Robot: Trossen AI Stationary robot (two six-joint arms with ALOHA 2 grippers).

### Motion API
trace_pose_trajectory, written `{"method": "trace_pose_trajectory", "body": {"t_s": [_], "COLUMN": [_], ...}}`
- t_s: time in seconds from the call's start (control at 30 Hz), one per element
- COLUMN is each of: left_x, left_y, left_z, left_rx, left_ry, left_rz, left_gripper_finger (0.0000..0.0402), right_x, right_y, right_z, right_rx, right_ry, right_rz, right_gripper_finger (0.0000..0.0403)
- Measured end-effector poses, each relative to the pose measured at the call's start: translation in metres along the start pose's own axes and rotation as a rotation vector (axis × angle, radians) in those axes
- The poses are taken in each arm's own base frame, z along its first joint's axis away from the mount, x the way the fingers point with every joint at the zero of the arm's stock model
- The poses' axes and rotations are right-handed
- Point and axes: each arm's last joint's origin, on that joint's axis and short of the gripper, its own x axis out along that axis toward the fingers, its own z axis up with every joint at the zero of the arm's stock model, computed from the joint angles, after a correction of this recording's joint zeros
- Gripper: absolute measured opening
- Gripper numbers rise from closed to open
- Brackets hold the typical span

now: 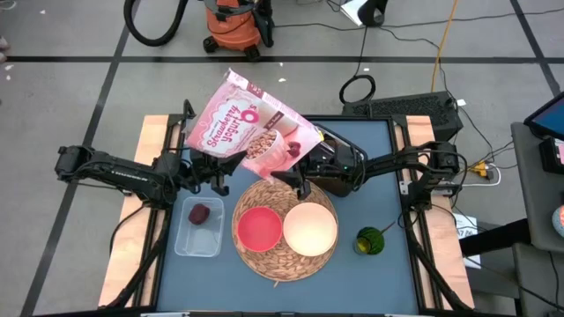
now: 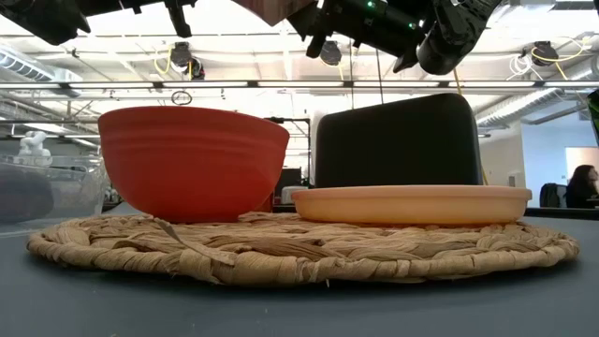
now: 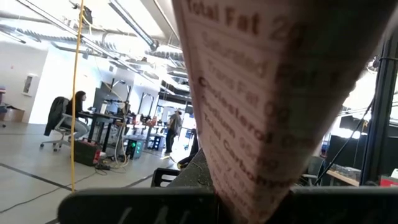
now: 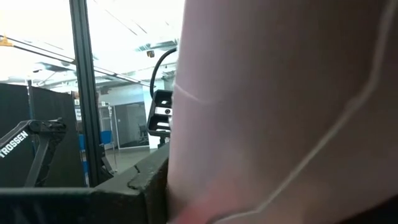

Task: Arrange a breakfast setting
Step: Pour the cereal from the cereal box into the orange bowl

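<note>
A pink printed cereal bag (image 1: 251, 123) is held up over the table's far middle by both grippers. My left gripper (image 1: 222, 169) is shut on its lower left corner and my right gripper (image 1: 295, 174) on its lower right part. Below, the round woven straw mat (image 1: 284, 257) lies on the table. The red bowl (image 1: 258, 227) and the cream plate (image 1: 309, 228) stand on it side by side. The dark red fruit (image 1: 199, 213) lies in a clear plastic tub (image 1: 198, 229) left of the mat. Toast and spoon are out of view. My left gripper pinches the bag's lower left corner (image 3: 239, 193) between its two fingers, coming level from the table's left. The printed back of the bag rises above the fingers, clear of the table. My right gripper holds the bag's lower right part (image 4: 205, 186), coming from the table's right. The bag itself hides the place of contact. The bag is lifted clear.
A black box (image 2: 398, 140) stands behind the mat under my right arm. A green round object (image 1: 370, 240) lies right of the mat. The room beyond the table holds a vacuum (image 1: 236, 25), cables and seated people (image 3: 73, 115).
</note>
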Motion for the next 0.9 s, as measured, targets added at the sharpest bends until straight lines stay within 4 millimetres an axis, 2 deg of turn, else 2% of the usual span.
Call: {"method": "trace_pose_trajectory", "body": {"t_s": [0.43, 0.9], "left_x": [0.0000, -0.0010], "left_y": [0.0002, -0.0037], "left_z": [-0.0007, -0.0025], "left_rx": [0.000, -0.004], "left_ry": [0.006, 0.021], "left_rz": [0.003, -0.011], "left_gripper_finger": [0.0035, 0.0157], "right_x": [0.0001, -0.0040], "right_y": [0.0002, -0.0015], "right_z": [0.0006, 0.0020], "right_rx": [-0.002, 0.000], "right_ry": [0.001, 0.031], "right_rz": [0.004, 0.076], "right_gripper_finger": [0.0202, 0.0200]}}
